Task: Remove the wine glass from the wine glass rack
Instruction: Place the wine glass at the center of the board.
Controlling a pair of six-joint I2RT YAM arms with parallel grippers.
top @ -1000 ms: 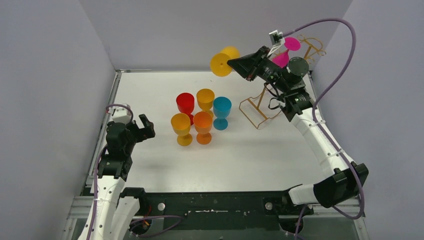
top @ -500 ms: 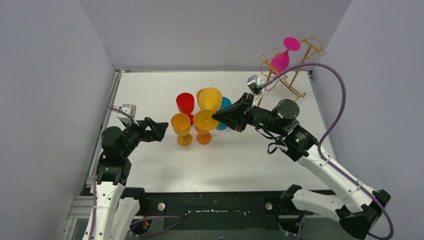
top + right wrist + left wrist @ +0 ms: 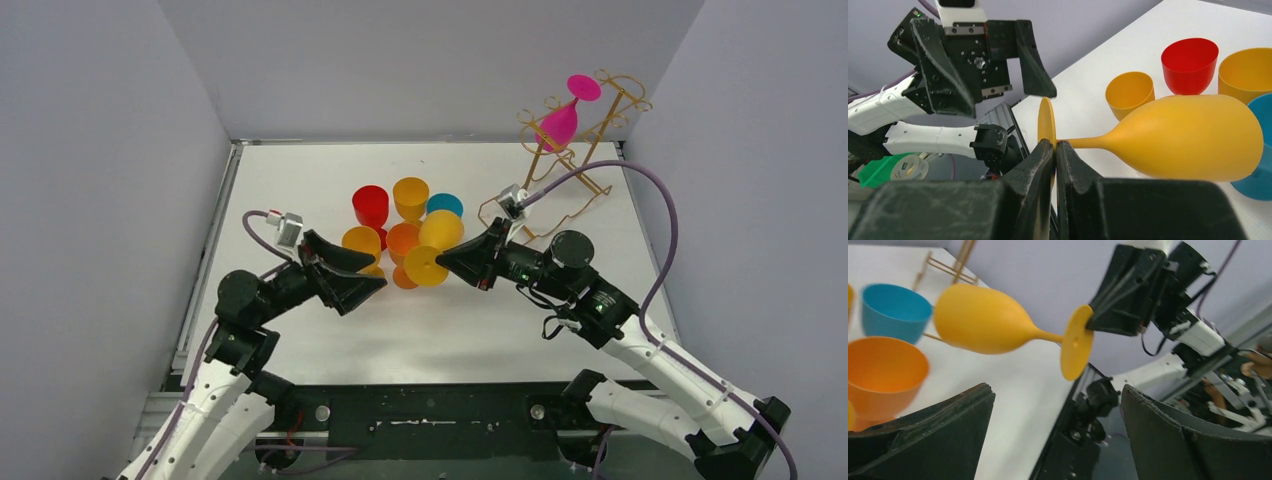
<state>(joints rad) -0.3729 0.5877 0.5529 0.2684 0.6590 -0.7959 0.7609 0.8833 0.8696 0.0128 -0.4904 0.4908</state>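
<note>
Carry step: the yellow wine glass (image 3: 438, 238) is off the wine glass rack (image 3: 540, 160) and lies level above the surface (image 3: 300, 180) beside the standing cups (image 3: 371, 206); the right tool (image 3: 1054, 148) is clenched on its foot disc, and the left tool (image 3: 365, 272) is fully released, facing that foot and touching nothing. It looks like a handover or set-down. Next move likely calls for the left tool to close on the foot disc before the right lets go; a pink glass (image 3: 562, 122) hangs on the rack, well apart.

The goblets (image 3: 403, 240) crowd mid-bench; at their near edge the yellow wine glass (image 3: 443, 230) hangs sideways between left gripper (image 3: 380, 275) and right gripper (image 3: 441, 258). Nearer than the goblets, the bench (image 3: 480, 322) lies bare.
</note>
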